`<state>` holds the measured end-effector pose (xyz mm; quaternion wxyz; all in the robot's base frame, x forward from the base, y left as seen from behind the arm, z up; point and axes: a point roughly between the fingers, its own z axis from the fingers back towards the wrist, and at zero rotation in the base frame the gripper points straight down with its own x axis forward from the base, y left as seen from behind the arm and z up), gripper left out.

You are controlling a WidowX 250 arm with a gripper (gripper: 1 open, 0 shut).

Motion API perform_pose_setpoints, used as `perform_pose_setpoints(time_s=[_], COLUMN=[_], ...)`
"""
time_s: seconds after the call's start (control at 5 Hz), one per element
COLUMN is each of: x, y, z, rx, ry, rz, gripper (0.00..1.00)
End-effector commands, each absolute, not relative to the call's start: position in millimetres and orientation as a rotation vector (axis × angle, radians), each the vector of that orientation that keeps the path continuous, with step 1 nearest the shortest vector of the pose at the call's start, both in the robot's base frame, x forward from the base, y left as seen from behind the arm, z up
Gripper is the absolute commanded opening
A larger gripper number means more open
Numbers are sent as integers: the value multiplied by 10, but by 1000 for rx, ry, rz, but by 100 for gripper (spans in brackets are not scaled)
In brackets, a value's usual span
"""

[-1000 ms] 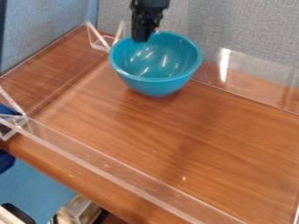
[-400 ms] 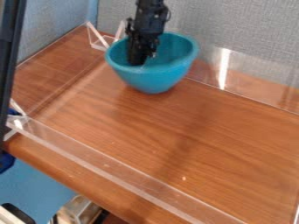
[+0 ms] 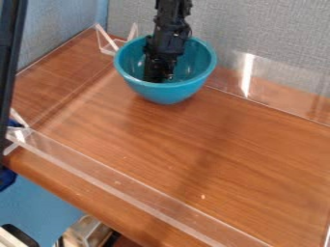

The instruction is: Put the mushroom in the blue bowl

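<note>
Down goes the gripper (image 3: 157, 75), its tip dipping inside the blue bowl (image 3: 167, 90)!
The arm is reaching lower than a moment ago, probably lining up a release; the jaws are sitting closed, but whether they are gripping the mushroom I cannot tell, since no mushroom is showing. The bowl is standing upright near the back of the wooden table (image 3: 206, 145), its mouth facing up; being round, it is showing no long axis.
</note>
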<state>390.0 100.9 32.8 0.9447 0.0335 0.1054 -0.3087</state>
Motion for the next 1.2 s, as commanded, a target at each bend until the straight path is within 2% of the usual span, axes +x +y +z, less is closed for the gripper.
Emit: perform_pose_setpoints(time_s=[0.0, 0.4, 1.0], x=[4052, 4162, 3948], y=[1102, 908, 813], z=[492, 313, 519], rx=[115, 122, 121], ry=[147, 150, 154], rz=[-695, -756, -810], gripper=[0, 0, 0])
